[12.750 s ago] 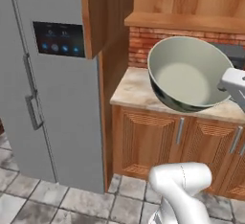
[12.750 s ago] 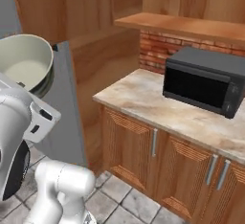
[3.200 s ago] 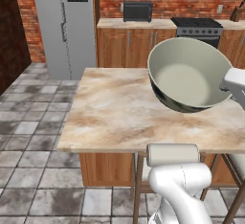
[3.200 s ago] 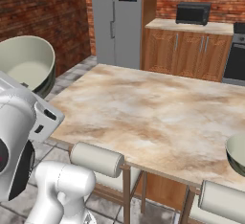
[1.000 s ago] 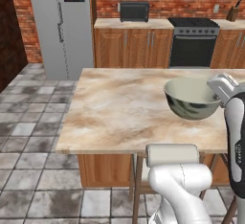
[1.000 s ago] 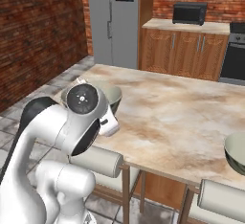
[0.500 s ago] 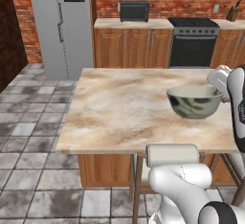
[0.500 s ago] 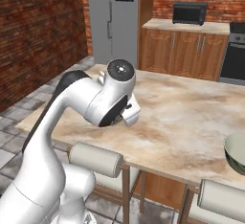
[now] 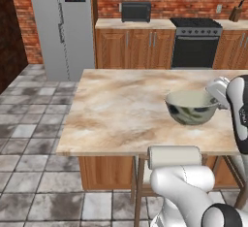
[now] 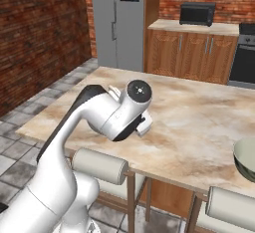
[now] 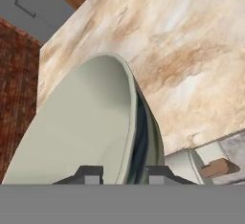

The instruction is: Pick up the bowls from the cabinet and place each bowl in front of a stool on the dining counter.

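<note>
1. Two bowls are showing: I am pinching one bowl [image 9: 191,107] by its rim in the gripper [image 11: 117,174], low over the dining counter [image 9: 121,109] near its front edge.
2. I am positioning it behind a stool [image 9: 173,157].
3. The other bowl [image 10: 246,160] is sitting at the counter's edge by a second stool [image 10: 231,209], seemingly placed already; I judge releasing this one is what remains.

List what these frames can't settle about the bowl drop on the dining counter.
- Held bowl: left base view doesn't settle whether its foot touches the dining counter.
- Gripper: fingertips straddle the rim in the hand view; contact is cut by the bottom edge.
- Second bowl: cropped by the right base view's edge.
</note>
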Controlling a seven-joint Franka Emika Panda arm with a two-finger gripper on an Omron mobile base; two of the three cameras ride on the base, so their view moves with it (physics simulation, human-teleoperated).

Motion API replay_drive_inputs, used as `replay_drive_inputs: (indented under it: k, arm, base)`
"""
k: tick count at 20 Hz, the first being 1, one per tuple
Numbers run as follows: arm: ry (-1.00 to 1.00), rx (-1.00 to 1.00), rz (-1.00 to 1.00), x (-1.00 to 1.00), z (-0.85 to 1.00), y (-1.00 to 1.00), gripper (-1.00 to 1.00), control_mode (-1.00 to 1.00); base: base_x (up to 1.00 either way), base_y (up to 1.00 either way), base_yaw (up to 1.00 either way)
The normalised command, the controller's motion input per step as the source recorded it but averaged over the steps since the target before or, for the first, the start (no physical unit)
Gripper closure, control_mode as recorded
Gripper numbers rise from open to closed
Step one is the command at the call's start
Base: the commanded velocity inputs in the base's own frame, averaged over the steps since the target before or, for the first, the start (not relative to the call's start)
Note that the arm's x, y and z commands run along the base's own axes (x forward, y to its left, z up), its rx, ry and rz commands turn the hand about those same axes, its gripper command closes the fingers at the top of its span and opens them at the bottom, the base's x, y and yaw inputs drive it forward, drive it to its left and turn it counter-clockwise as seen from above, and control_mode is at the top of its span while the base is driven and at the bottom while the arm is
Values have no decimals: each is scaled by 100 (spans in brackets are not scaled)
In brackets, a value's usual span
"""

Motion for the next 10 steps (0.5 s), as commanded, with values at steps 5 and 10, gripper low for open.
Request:
replay_drive_inputs:
  k: [5, 10]
  arm:
    - [-1, 0, 0, 51, -28, 0, 100, -100]
    - [0, 0, 0, 53, -27, 0, 100, -100]
  base:
    - [0, 0, 0]
    - [0, 0, 0]
